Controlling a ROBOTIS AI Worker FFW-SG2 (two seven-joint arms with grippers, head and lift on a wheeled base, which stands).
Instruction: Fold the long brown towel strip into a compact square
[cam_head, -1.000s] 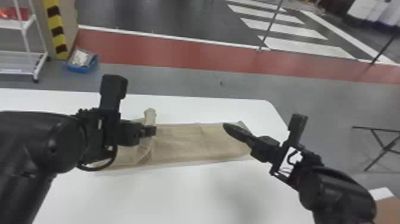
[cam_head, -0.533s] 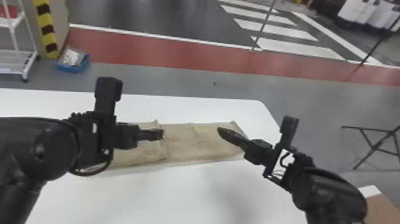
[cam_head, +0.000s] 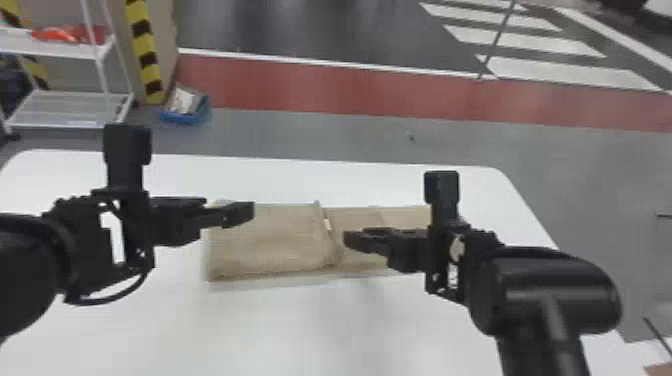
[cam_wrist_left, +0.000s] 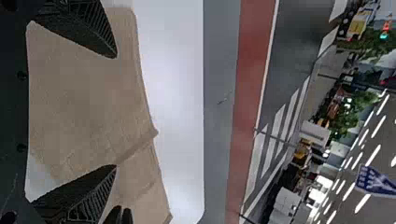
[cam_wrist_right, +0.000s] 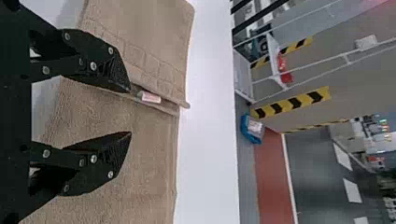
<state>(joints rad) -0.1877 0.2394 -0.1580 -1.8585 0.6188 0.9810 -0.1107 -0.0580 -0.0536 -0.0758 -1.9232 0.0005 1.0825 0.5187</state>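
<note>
The brown towel (cam_head: 270, 240) lies on the white table, its left part folded over in a thicker layer whose edge lies near the middle, its right part lower and flatter. My left gripper (cam_head: 245, 214) is above the folded part's left side; in the left wrist view that gripper (cam_wrist_left: 116, 111) stands open over the cloth. My right gripper (cam_head: 352, 241) is just right of the folded edge. In the right wrist view the same gripper (cam_wrist_right: 130, 111) is open, near the edge with a small white tag (cam_wrist_right: 149, 97), nothing between its fingers.
The white table (cam_head: 300, 330) extends around the towel. Beyond its far edge stand a white shelf rack (cam_head: 70, 110) and a blue bin (cam_head: 185, 117) on the floor.
The towel flap that stood up at my left gripper has come down flat, let go. The head view has shifted; my right gripper has moved left, close to the folded edge.
</note>
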